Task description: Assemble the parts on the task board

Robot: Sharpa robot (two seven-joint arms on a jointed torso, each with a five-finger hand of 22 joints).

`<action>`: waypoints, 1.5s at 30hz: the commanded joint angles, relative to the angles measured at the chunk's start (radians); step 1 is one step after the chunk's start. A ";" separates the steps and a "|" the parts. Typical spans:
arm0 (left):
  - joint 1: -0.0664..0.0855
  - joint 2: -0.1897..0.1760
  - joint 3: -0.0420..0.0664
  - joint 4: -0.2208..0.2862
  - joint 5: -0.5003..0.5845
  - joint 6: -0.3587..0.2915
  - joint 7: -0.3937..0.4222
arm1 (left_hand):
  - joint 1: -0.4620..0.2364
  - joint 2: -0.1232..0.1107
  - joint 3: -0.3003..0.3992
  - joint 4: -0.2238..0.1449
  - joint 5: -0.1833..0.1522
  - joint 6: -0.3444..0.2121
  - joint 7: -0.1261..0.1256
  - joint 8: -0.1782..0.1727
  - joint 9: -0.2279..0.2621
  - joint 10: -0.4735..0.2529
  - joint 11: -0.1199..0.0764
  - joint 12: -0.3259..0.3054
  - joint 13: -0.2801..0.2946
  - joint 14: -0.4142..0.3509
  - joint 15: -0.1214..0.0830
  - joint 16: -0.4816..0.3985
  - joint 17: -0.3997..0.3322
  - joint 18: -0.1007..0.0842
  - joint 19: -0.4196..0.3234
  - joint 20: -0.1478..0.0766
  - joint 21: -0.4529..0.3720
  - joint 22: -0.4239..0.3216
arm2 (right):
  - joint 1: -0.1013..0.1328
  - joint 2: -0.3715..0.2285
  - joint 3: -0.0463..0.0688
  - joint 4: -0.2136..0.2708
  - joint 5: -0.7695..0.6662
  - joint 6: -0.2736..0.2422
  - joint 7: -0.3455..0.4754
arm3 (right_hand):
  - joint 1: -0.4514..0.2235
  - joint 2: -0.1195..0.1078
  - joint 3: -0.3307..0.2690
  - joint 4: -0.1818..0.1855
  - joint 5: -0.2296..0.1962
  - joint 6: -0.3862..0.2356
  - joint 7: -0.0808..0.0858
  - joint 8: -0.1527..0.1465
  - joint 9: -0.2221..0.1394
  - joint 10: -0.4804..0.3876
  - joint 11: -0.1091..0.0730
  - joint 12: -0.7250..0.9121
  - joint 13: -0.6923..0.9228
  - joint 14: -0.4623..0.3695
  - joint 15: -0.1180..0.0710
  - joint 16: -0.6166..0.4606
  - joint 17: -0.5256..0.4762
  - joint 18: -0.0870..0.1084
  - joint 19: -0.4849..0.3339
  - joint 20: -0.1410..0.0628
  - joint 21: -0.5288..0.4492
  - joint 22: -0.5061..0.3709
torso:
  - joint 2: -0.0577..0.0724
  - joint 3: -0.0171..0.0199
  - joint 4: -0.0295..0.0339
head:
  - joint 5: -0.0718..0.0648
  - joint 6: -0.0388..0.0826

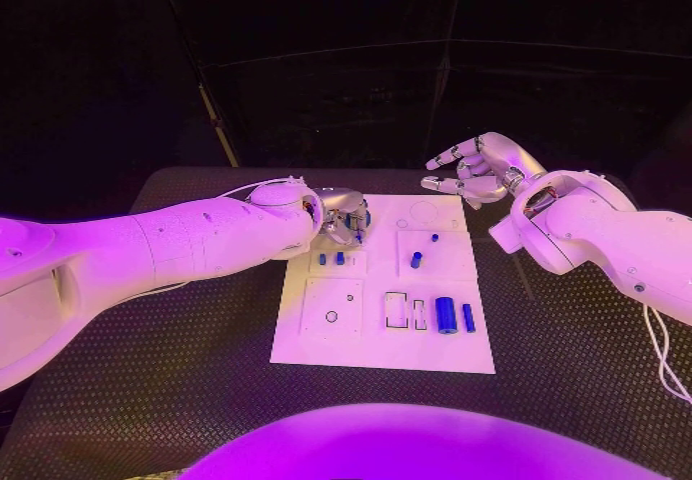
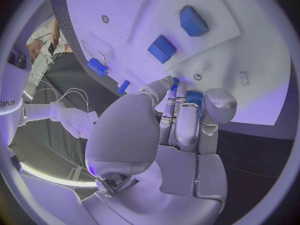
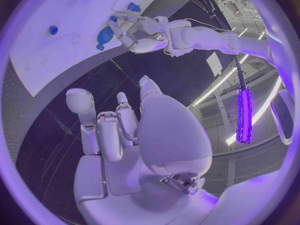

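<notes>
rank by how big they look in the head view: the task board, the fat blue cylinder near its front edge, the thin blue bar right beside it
1. task board
2. fat blue cylinder
3. thin blue bar: about as long as the cylinder but much narrower, so smallest.

Left hand (image 2: 181, 130) fingers (image 2: 220, 105) pinch a blue part (image 2: 194, 97).

A black table (image 1: 173, 340) with a fine textured top sits in a dark room.
</notes>
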 commanded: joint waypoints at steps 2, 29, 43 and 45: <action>0.003 -0.021 0.017 0.028 0.013 -0.048 0.021 | -0.021 -0.002 0.006 0.005 -0.005 0.008 0.002 -0.010 0.000 0.012 -0.002 -0.010 0.000 0.017 -0.003 0.007 -0.004 -0.009 0.004 -0.001 0.009 0.005 | 0.002 0.000 0.001 -0.001 0.002 0.000 0.009 | -0.004 0.009 0.002 0.005 0.003 -0.005 -0.002 0.006 -0.002 -0.005 0.001 -0.001 0.001 0.071 -0.005 -0.005 0.121 0.014 -0.006 -0.003 -0.006 0.000 | 0.000 -0.0006 0.0022 | 0.001 0.000; 0.002 -0.137 0.059 0.099 0.084 -0.002 -0.003 | -0.036 -0.012 0.004 0.007 -0.006 0.015 0.003 -0.019 0.000 0.022 -0.001 -0.025 0.000 0.015 -0.002 0.005 -0.015 -0.014 0.010 0.001 0.037 0.037 | -0.002 0.005 0.000 -0.015 0.002 0.007 0.013 | -0.003 0.011 0.002 0.005 0.004 -0.004 -0.002 0.007 -0.001 -0.005 0.001 0.000 0.001 0.071 -0.005 -0.005 0.121 0.014 -0.006 -0.003 -0.006 -0.001 | 0.000 -0.0028 0.0076 | 0.012 0.000; 0.001 -0.135 0.058 0.081 0.085 0.037 0.002 | -0.037 -0.014 0.004 0.005 -0.006 0.018 0.002 -0.021 0.001 0.025 -0.002 -0.029 0.001 0.014 -0.002 0.004 -0.020 -0.018 0.013 0.001 0.051 0.054 | -0.002 0.006 0.000 -0.015 0.002 0.009 0.014 | -0.003 0.011 0.002 0.005 0.004 -0.004 -0.002 0.007 -0.001 -0.005 0.001 0.000 0.001 0.071 -0.005 -0.005 0.121 0.014 -0.006 -0.003 -0.006 -0.001 | 0.001 -0.0014 0.0047 | 0.015 0.000; 0.001 -0.133 0.058 0.076 0.085 0.046 -0.001 | -0.037 -0.014 0.004 0.005 -0.006 0.018 0.002 -0.021 0.001 0.025 -0.002 -0.029 0.001 0.014 -0.002 0.004 -0.020 -0.018 0.013 0.001 0.051 0.054 | -0.002 0.006 0.000 -0.015 0.002 0.009 0.013 | -0.003 0.011 0.002 0.005 0.004 -0.004 -0.002 0.007 -0.001 -0.005 0.001 0.000 0.001 0.071 -0.005 -0.005 0.121 0.014 -0.006 -0.003 -0.006 -0.001 | 0.001 -0.0016 0.0053 | 0.015 0.000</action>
